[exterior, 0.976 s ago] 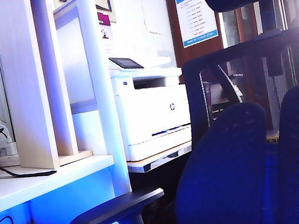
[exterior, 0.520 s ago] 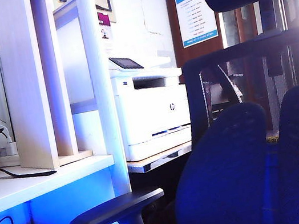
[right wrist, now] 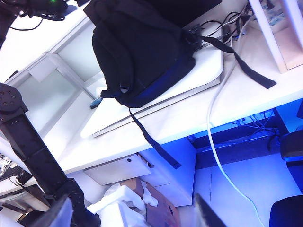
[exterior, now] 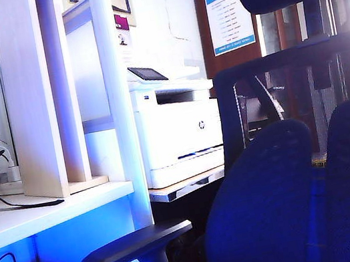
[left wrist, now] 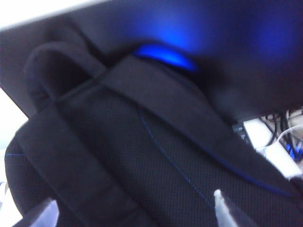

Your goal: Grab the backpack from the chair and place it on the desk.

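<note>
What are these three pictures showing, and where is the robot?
They come from one robot with two arms. One camera stands off the arms and sees an office: a dark chair, a white printer and the edge of a white desk. No arm shows there.

The other two cameras ride on the robot's wrists. The left wrist camera is very close to a black backpack; you see its mesh back and a padded strap. The pale tips at the picture's lower edge belong to the left gripper. Its jaws are open, holding nothing.

The right wrist camera looks from farther off. It shows the backpack lying on the desk, straps hanging over the edge, with a white cable beside it. The right gripper is open too, holding nothing. The dark jointed thing is an arm.
</note>
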